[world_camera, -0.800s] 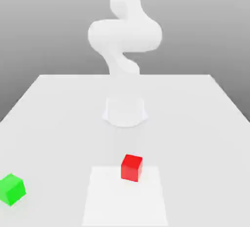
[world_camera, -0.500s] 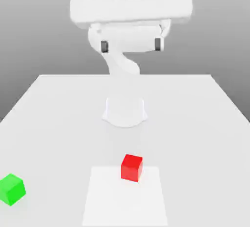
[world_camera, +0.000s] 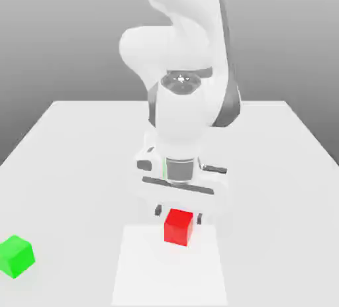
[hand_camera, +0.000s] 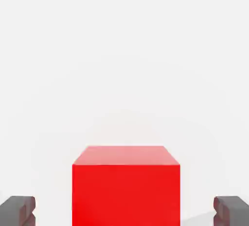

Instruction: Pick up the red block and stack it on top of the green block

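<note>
Low over the white bench [world_camera: 73,140], the gripper [world_camera: 179,214] hangs just behind the red block [world_camera: 179,226], which sits on a paler square patch [world_camera: 142,272] at the lower middle of the exterior view. From the hand view the red block [hand_camera: 126,186] lies between the two dark fingers [hand_camera: 17,210], which stand spread wide with clear gaps on both sides, grasping nothing. Well apart, the green block [world_camera: 15,256] rests near the lower left corner of the exterior view.
</note>
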